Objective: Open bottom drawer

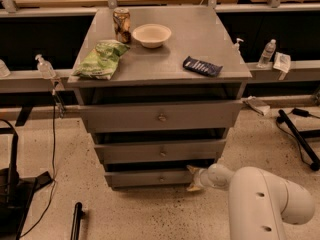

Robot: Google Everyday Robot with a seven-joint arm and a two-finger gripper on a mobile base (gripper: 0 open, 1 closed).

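Bottom drawer (pixel 150 177): lowest and narrowest of three grey fronts in the cabinet (pixel 235 91), just above the floor (pixel 150 209), its small round knob (pixel 161 177) at centre. By my judgement it sat shut or nearly so, not yet pulled.

Gripper (pixel 192 178) was low at the right end of that front, well right of the knob. Jaws stood apart, one tan tip by the front's top edge, the other by its bottom edge. Could not tell whether they pressed on the wood. Likely reason for the spot: the end edge offers a broader hold than the tiny knob.

Arm (pixel 265 204) came in from the lower right, white elbow bulking in the foreground, wrist tilted steeply down and pointing left at the drawer.

Can (pixel 121 25), bowl (pixel 151 35), green bag (pixel 102 59) and blue packet (pixel 201 66) lay on top, well clear of my work.
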